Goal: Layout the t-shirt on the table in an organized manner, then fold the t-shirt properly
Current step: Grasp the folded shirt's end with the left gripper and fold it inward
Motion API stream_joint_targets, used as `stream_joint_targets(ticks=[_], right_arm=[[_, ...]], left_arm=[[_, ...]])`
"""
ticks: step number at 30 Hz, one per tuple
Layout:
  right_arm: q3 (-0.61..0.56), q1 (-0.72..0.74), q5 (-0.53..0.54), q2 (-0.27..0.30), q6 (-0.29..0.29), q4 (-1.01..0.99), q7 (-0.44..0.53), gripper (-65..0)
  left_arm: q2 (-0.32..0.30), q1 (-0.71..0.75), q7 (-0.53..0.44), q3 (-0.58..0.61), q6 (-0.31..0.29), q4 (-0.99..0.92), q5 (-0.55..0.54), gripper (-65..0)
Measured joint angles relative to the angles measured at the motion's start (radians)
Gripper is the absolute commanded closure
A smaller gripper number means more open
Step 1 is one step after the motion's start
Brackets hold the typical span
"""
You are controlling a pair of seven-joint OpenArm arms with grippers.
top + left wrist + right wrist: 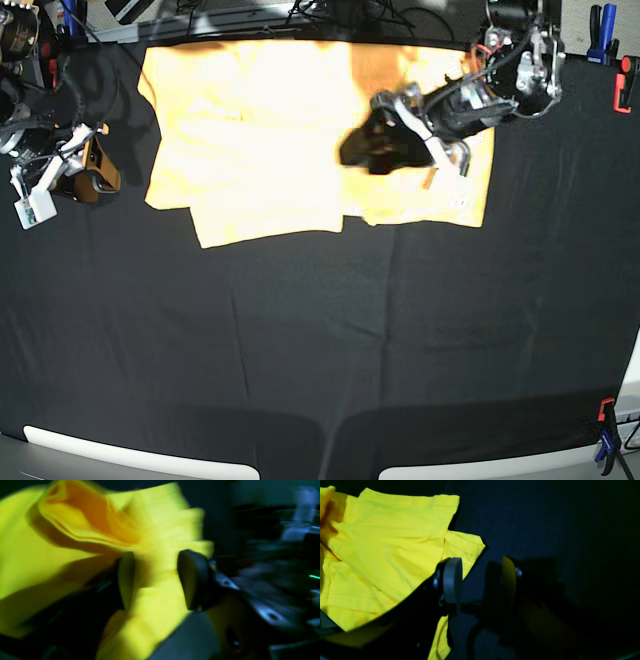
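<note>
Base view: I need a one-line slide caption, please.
Left gripper over the spread t-shirt; right gripper beside it above the black table.

Black arm links with silver metal brackets, screw holes visible. Left gripper [155, 580]: dark rounded finger pads. Right gripper [480, 580]: grey flat pad [452, 580], small screw. Black cables along both arms.

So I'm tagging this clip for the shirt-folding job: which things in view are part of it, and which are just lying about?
Part of the job:
- t-shirt, spread at the far side
- table, under black cloth
- left gripper, jaws apart with shirt fabric between them
- right gripper, open over bare cloth beside a sleeve

Just lying about:
- red clamp and blue clamp at the table's edge
- cables behind the table
</note>
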Motion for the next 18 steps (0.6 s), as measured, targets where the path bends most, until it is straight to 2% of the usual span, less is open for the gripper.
stream_joint_targets(ticks=[3,4,6,11,13,16,18], right_arm=[[0.000,0.000,-0.001,0.000,0.000,0.000,0.000,-25.2],[0.000,0.000,0.000,0.000,0.000,0.000,0.000,-25.2],[0.000,0.000,-0.001,0.000,0.000,0.000,0.000,-25.2],[0.000,0.000,0.000,0.000,0.000,0.000,-0.011,-25.3],[0.000,0.000,0.019,0.000,0.000,0.000,-0.078,-25.3],[0.000,-0.003,0.146,0.000,-0.005,0.000,-0.227,-25.3],[0.000,-0.002,0.209,0.000,-0.004,-0.009,-0.261,-25.3]], left_arm=[[0.000,-0.034,0.082,0.061,-0.080,0.000,-0.154,-30.5],[0.001,-0.046,0.106,0.080,-0.108,0.000,-0.181,-30.5],[0.003,-0.061,0.116,0.092,-0.120,0.002,-0.188,-30.5],[0.000,-0.102,0.113,0.007,-0.119,0.002,-0.114,-30.5],[0.001,-0.117,0.108,-0.051,-0.119,0.002,-0.060,-30.5],[0.003,-0.134,0.040,-0.159,-0.120,0.002,0.045,-30.5],[0.003,-0.138,-0.001,-0.225,-0.119,0.002,0.109,-30.5]])
